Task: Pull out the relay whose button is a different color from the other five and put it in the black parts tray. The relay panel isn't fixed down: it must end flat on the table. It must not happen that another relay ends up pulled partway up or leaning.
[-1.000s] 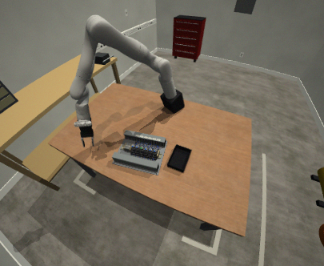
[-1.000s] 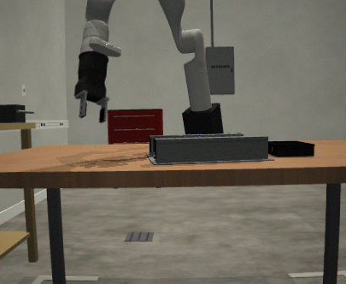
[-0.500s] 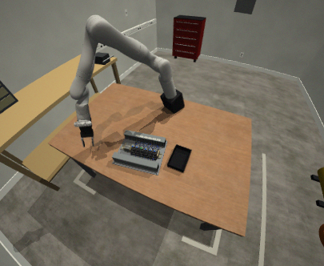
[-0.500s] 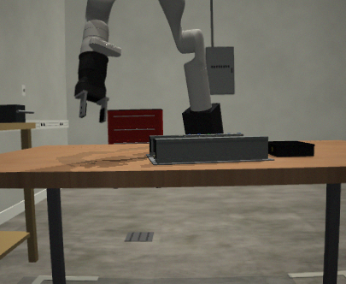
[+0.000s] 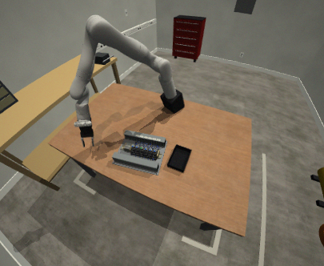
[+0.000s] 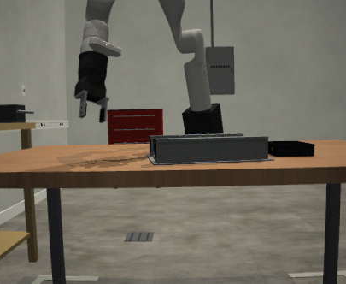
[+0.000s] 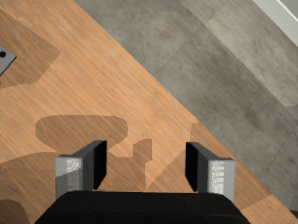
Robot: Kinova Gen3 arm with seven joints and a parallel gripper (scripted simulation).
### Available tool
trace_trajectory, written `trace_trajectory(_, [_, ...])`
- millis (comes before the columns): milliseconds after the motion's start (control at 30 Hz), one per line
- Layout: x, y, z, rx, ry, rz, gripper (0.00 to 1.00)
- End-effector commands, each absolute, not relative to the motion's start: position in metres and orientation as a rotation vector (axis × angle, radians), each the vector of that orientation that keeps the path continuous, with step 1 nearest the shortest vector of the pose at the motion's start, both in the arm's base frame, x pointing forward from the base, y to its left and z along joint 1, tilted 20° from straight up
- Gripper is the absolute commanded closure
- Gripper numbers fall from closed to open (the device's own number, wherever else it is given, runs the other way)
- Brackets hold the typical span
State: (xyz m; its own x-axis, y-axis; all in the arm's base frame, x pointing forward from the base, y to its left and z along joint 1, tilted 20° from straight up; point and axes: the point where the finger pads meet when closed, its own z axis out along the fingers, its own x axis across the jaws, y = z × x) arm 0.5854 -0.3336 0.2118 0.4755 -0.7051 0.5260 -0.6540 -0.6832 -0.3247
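Observation:
The grey relay panel (image 5: 140,151) (image 6: 208,150) lies flat near the middle of the wooden table (image 5: 209,160) (image 6: 69,168). A row of relays (image 5: 145,151) with small coloured buttons sits in it; most look blue, and I cannot tell the odd one at this size. The black parts tray (image 5: 179,158) (image 6: 291,148) lies just right of the panel. My gripper (image 5: 88,142) (image 6: 91,112) (image 7: 146,158) is open and empty. It hangs above the table's left edge, well left of the panel. A corner of the panel (image 7: 4,59) shows at the wrist view's left edge.
A long wooden bench (image 5: 33,100) with a black box (image 5: 102,58) (image 6: 4,113) stands left of the table. A red drawer cabinet (image 5: 189,37) (image 6: 135,125) stands at the back wall. The arm's black base (image 5: 173,101) (image 6: 202,121) sits on the table's far side.

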Motion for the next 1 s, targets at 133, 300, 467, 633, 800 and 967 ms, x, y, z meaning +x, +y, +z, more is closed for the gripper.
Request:
trace_trajectory(133, [0.586, -0.334, 0.213, -2.629, 1.213, -0.999, 0.02])
trace_trajectory(300, [0.586, -0.334, 0.213, -2.63, 1.213, -0.999, 0.02])
trace_trajectory(467, [0.586, -0.332, 0.213, -2.633, 1.209, -0.996, 0.02])
trace_trajectory(633, [0.586, -0.328, 0.212, -2.642, 1.198, -0.991, 0.02])
trace_trajectory(800, [0.586, -0.325, 0.21, -2.65, 1.188, -0.986, 0.02])
trace_trajectory(967, [0.586, -0.316, 0.208, -2.67, 1.164, -0.973, 0.02])
